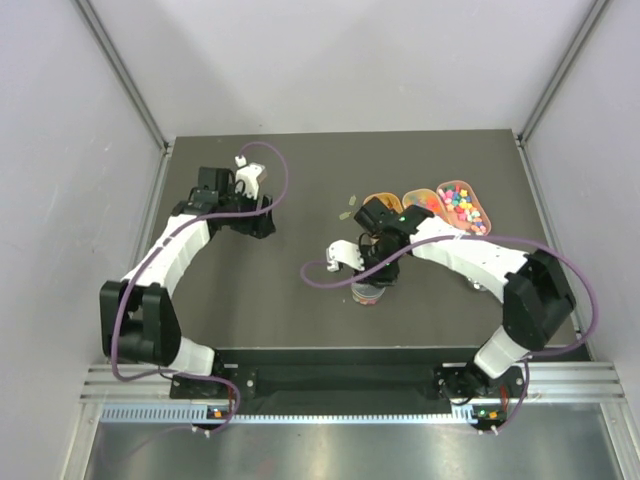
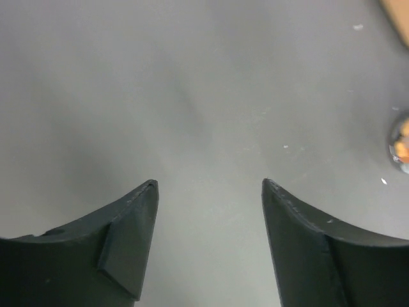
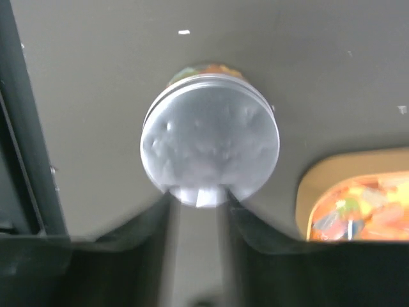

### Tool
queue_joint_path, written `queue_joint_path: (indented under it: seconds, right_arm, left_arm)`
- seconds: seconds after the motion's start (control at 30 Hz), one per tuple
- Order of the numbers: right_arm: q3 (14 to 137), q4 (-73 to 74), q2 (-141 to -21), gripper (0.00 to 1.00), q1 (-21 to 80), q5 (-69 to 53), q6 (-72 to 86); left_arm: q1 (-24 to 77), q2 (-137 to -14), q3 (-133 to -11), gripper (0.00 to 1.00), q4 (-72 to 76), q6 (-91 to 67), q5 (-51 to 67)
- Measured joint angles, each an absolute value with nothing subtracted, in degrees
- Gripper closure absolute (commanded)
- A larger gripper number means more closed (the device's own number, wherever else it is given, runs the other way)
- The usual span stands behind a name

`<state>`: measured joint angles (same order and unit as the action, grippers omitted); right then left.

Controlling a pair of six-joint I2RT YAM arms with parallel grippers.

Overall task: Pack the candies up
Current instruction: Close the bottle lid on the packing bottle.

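The tiny bright candies (image 1: pixel 463 207) mostly lie heaped in an orange oval plastic tray (image 1: pixel 442 187) at the upper right of the top view. A few show through the far wall of the small clear round dish with its frosted lid (image 3: pixel 209 134), which stands capped on the dark grey table (image 2: pixel 192 77). The right gripper (image 3: pixel 199 203) straddles the lid's near rim with its fingers narrowly parted and no visible pinch, which I read as a loosened hold on a seated lid. The left gripper (image 2: pixel 209 185) hangs spread and empty over the table at the upper left, probably parked clear of the work.
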<state>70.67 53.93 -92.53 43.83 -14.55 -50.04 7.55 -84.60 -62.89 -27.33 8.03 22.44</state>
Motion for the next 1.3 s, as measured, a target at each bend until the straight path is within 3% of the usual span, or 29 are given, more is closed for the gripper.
queue_joint_path:
  seconds: [0.03,0.07,0.2,0.27,0.3,0.33,0.37,0.47,0.57,0.8,0.83,0.9,0.93,1.03,1.07,1.3]
  right_arm:
    - [70.67,54.39,-91.74,0.30,43.81,-14.15,-50.09]
    - [70.70,54.76,-90.45,0.26,43.81,-13.89,-50.61]
    - [70.61,55.24,-84.49,0.27,43.79,-14.02,-52.10]
    - [70.46,54.96,-82.83,0.31,43.77,-14.72,-52.47]
    - [70.15,54.48,-82.65,0.34,43.77,-15.07,-52.49]
    - [69.78,53.93,-82.78,0.40,43.75,-15.51,-52.56]
    - [69.34,53.30,-83.33,0.52,43.75,-15.94,-52.60]
    - [68.64,51.51,-87.35,0.67,43.75,-17.28,-52.80]
    - [68.62,49.45,-93.10,0.68,43.75,-18.76,-52.45]
    - [68.31,44.77,-93.76,0.69,43.86,-21.15,-52.25]
    - [67.75,44.23,-93.10,0.68,43.88,-21.06,-52.25]
    - [67.00,43.81,-92.16,0.54,43.92,-20.82,-52.23]
    - [66.70,43.92,-91.59,0.50,43.92,-20.53,-51.96]
    - [65.54,45.45,-88.82,0.21,43.57,-19.18,-50.96]
    - [65.47,46.00,-87.64,0.02,43.29,-18.92,-50.52]
    - [62.17,41.15,-67.59,0.00,38.35,-16.34,-49.01]
  left_arm:
    - [7.53,-83.31,-62.92,0.15,-27.46,8.95,23.29]
    - [7.55,-82.13,-62.92,0.02,-27.64,9.45,23.99]
    - [7.70,-76.07,-62.87,0.01,-27.94,11.79,28.29]
    - [8.05,-73.43,-62.70,0.02,-27.92,12.34,30.55]
    - [8.36,-72.40,-62.57,0.08,-28.01,12.49,31.48]
    - [8.71,-71.79,-62.52,0.12,-28.32,12.73,32.42]
    - [9.21,-71.57,-62.48,0.15,-28.69,12.99,33.08]
    - [11.35,-72.01,-62.24,0.23,-30.63,13.74,33.85]
    - [12.95,-73.19,-60.93,0.24,-31.99,13.32,33.85]
    - [14.87,-73.28,-55.00,0.22,-32.10,10.44,32.60]
    - [15.22,-73.21,-54.87,0.19,-32.10,10.46,32.14]
    - [15.90,-72.47,-54.54,0.06,-31.64,10.68,31.46]
    - [16.16,-71.96,-54.19,0.05,-31.18,10.85,31.27]
    - [17.19,-68.64,-51.09,0.01,-28.34,10.55,31.90]
    - [17.87,-66.67,-48.77,0.01,-26.02,10.31,32.16]
    - [30.87,-59.90,-34.41,0.01,-10.39,7.90,32.14]
